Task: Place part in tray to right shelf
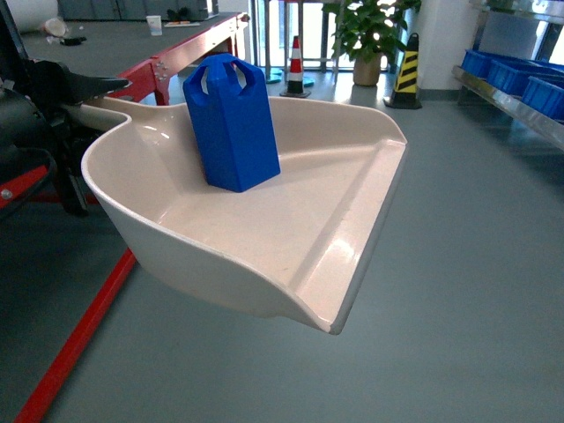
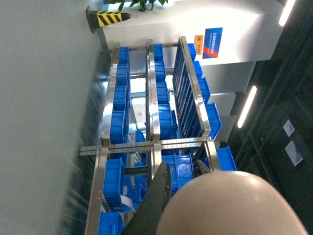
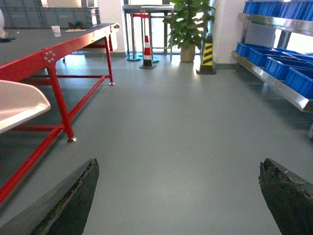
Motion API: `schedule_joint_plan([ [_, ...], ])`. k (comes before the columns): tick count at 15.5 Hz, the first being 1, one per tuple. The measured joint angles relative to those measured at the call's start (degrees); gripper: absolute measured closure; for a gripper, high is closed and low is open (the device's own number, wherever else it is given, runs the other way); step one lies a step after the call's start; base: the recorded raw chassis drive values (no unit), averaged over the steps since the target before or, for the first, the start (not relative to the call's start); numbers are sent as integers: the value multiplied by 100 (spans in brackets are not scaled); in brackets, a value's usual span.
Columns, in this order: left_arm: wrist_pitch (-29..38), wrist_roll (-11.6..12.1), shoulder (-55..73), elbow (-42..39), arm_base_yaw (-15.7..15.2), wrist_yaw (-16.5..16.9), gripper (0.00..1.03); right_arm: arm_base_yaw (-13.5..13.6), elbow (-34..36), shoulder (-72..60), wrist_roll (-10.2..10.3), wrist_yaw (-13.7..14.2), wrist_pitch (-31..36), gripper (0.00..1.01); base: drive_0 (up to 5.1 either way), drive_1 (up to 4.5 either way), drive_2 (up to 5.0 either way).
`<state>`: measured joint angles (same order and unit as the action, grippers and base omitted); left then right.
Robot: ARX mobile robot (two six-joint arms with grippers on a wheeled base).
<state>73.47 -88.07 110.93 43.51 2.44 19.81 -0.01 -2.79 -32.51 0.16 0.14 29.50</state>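
A red-framed desk (image 3: 58, 54) stands along the left of the grey floor (image 3: 166, 127). Beyond its far end stand a striped cone (image 3: 146, 51), a potted plant (image 3: 188, 27) and a yellow-black post (image 3: 208, 54). Blue crates (image 3: 288, 73) line the right.

- Open grey floor (image 3: 176, 122) runs ahead, between the red table frame (image 3: 58, 93) on the left and the shelf (image 3: 279, 83) on the right.
- Blue crates (image 1: 520, 79) fill the shelf's tiers.
- At the far end stand a striped cone (image 3: 146, 51), a black-and-yellow post (image 3: 208, 54) and a potted plant (image 3: 188, 24).
- The tray (image 1: 352, 238), with the part (image 1: 231, 123) upright in it, fills the near left space.
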Motion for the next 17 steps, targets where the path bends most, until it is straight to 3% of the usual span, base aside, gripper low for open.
schedule_joint_plan([
  [17, -26, 2, 2, 0, -2, -9, 91, 0, 0, 0, 0, 0, 4, 3, 6, 432, -420],
])
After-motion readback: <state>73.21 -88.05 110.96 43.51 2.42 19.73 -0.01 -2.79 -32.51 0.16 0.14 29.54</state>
